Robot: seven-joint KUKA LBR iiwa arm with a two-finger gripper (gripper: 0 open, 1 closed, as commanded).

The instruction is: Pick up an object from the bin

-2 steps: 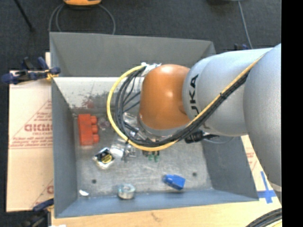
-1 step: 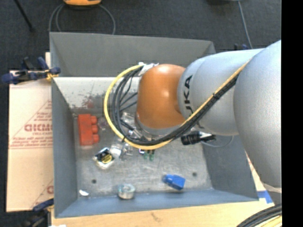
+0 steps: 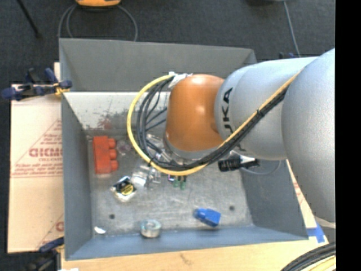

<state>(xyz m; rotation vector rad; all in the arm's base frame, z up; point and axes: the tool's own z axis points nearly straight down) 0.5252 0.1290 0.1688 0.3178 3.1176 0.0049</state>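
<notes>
Nearest to the camera is the grey arm (image 3: 282, 112). Its orange wrist cover (image 3: 192, 120) hangs over the middle of the bin (image 3: 76, 168). The jaws are under this cover, so I cannot tell how far open they are or whether they hold something. On the floor I count one of each thing. A red block (image 3: 105, 154) lies at left, its long axis running far to near. A yellow-and-black piece (image 3: 124, 188) lies just left of the wrist. A blue piece (image 3: 207, 216), lying crosswise, and a round silver cap (image 3: 150, 227) are near the front wall. Bare floor lies between the wrist and the blue piece.
</notes>
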